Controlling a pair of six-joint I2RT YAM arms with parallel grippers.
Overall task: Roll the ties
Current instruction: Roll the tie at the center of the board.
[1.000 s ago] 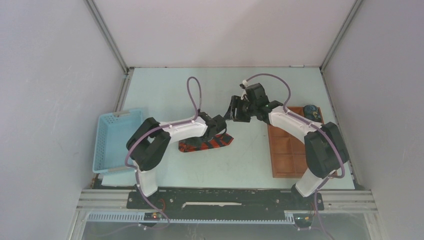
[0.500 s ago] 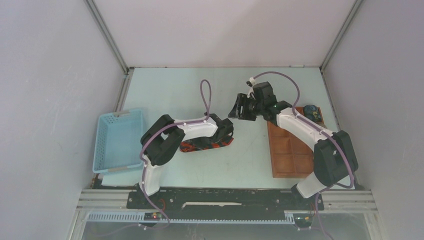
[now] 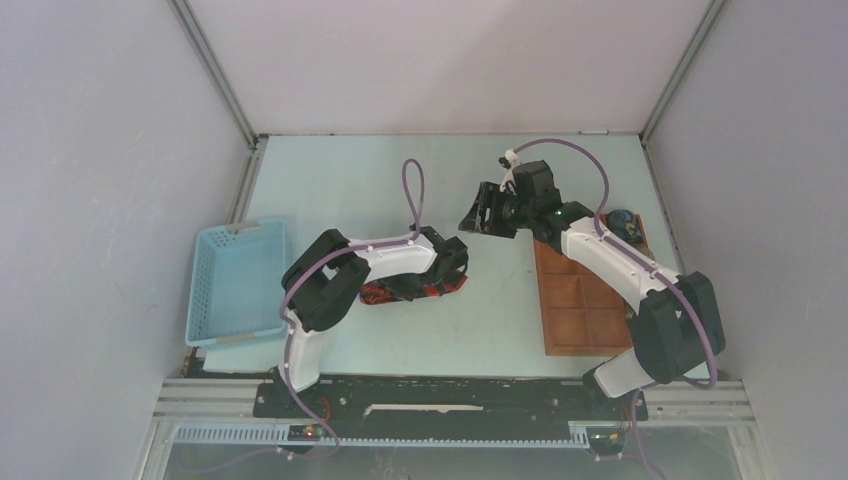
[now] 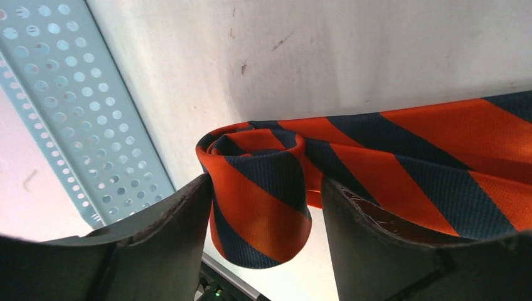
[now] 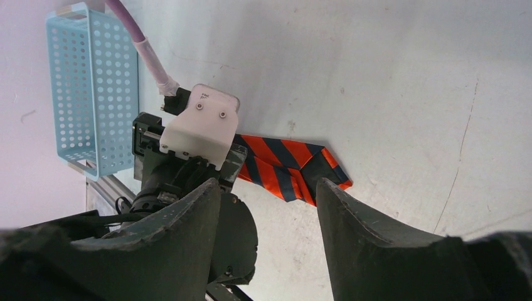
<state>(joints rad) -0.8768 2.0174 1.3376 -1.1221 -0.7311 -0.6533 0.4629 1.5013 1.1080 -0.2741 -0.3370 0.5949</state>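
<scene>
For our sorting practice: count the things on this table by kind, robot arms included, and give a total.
Robot arms: 2 (left arm, right arm)
Striped ties: 1
Blue baskets: 1
Brown trays: 1
Dark rolls in the tray's far corner: 1 visible
Total: 6

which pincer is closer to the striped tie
Left. The left pincer straddles the rolled end of the striped tie; the right pincer hovers apart from it, off toward the brown tray.
</scene>
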